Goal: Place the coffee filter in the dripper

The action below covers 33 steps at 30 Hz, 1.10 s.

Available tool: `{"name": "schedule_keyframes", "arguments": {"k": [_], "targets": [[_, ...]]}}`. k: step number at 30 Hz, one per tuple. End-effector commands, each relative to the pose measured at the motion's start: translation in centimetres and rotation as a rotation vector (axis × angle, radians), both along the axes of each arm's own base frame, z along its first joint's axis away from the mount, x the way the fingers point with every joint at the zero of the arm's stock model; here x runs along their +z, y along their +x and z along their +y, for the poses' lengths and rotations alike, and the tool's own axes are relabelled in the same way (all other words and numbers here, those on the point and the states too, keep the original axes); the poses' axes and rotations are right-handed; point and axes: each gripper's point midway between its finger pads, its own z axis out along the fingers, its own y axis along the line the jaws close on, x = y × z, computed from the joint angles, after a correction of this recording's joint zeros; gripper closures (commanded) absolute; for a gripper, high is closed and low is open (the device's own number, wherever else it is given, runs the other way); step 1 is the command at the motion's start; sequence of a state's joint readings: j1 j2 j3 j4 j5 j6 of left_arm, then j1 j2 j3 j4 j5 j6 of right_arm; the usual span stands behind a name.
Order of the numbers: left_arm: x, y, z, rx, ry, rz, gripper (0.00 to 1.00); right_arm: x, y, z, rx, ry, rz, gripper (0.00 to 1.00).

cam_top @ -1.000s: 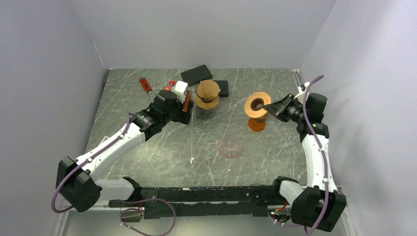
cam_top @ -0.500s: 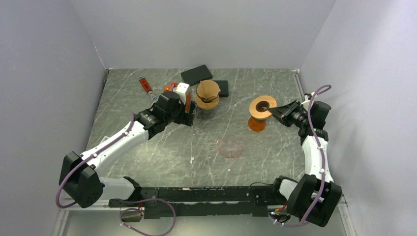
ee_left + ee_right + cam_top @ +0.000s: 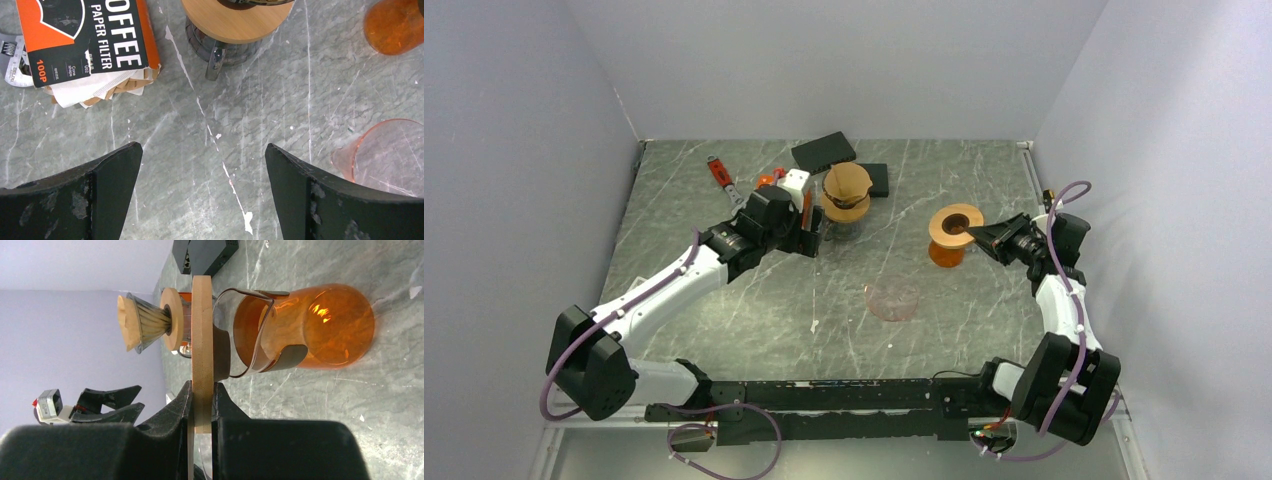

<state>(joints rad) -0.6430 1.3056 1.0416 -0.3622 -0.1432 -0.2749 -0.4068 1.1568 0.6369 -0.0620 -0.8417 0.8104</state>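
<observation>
Right gripper (image 3: 202, 390): jaws pinched narrow on rim of flat round wooden disc (image 3: 202, 315) capping orange glass carafe (image 3: 320, 325).
Left gripper (image 3: 203, 155): jaws spread wide, holding nothing, over grey marble table (image 3: 200, 115).
Ahead-left of its jaws: orange-and-black paper filter pack (image 3: 90, 35).
Straight ahead: clear glass server with wooden collar (image 3: 235, 22).
Just beyond right finger: pink glass cone (image 3: 390, 155) on its side.
Brown paper filter (image 3: 127, 322) sits in ribbed glass dripper (image 3: 152, 322) on that server.
</observation>
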Motion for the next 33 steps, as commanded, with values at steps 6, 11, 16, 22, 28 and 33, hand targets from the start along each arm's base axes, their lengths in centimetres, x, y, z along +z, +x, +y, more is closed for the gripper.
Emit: {"name": "schedule_keyframes", "arguments": {"k": [6, 11, 16, 22, 28, 33], "targets": [[0.2, 0.0, -0.3, -0.004, -0.02, 0.0, 0.01, 0.4, 1.0, -0.5, 0.01, -0.022, -0.052, 1.0], [0.3, -0.2, -0.9, -0.039, -0.034, -0.001, 0.01, 0.0, 1.0, -0.8, -0.004, -0.042, -0.034, 0.84], [0.5, -0.2, -1.0, -0.042, -0.043, -0.004, 0.0, -0.3, 1.1, -1.2, -0.016, -0.063, -0.02, 0.7], [1.6, -0.6, -1.1, -0.048, -0.076, -0.016, 0.01, -0.2, 1.2, -1.7, -0.042, -0.09, -0.015, 0.54], [2.3, -0.9, -0.9, -0.033, -0.104, -0.029, 0.0, 0.0, 1.3, -2.7, -0.089, -0.147, -0.003, 0.27], [2.1, -1.1, -0.4, -0.005, -0.103, -0.015, 0.01, 1.0, 1.2, -4.0, -0.138, -0.234, -0.007, 0.05]]}}
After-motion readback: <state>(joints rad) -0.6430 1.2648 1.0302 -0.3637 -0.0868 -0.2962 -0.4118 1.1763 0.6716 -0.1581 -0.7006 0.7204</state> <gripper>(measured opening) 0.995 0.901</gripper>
